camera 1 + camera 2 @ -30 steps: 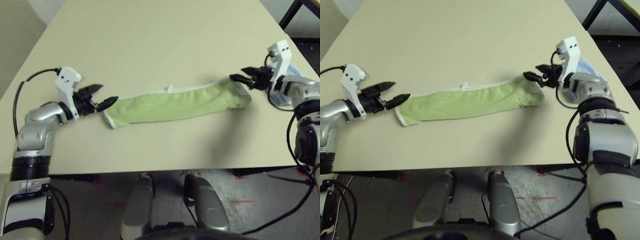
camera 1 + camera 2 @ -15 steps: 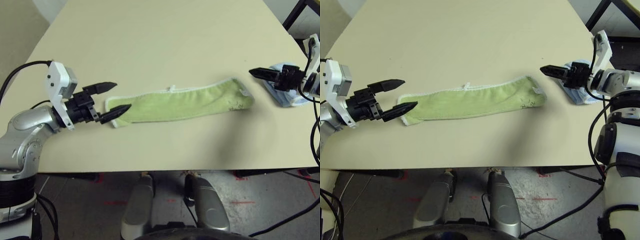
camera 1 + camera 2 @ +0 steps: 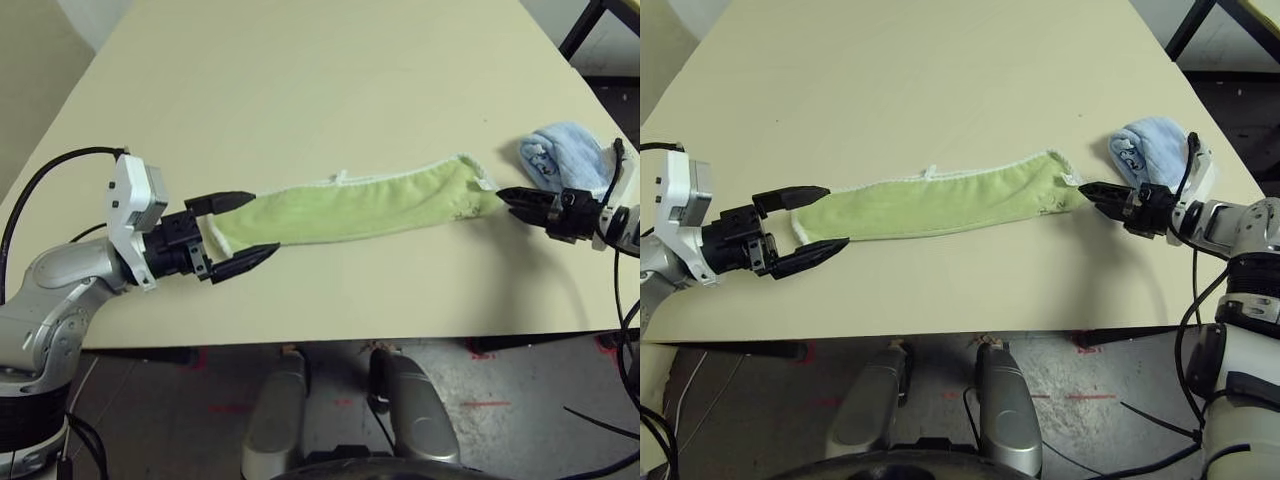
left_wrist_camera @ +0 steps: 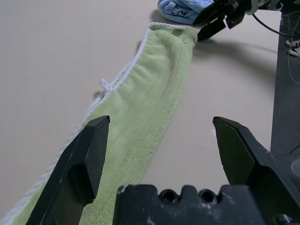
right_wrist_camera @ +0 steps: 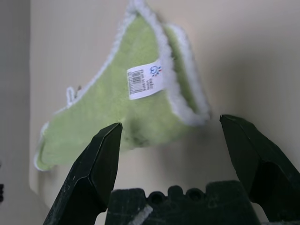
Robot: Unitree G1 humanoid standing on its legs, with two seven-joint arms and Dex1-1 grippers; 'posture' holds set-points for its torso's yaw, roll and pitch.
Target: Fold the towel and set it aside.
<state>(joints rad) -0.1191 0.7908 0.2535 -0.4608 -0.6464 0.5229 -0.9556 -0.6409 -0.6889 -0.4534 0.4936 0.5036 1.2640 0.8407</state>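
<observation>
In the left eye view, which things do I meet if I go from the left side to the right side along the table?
left gripper → towel → right gripper → blue rolled towel, which lies a little farther back on the table.

Towel (image 3: 370, 205): fluffy green terry cloth, white stitched edging. Table (image 3: 320, 90): smooth matt beige.

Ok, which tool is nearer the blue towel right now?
Right. The right tool sits just in front of the blue towel, at the green towel's tagged end. The left tool is at the green towel's far end, across the table.
</observation>
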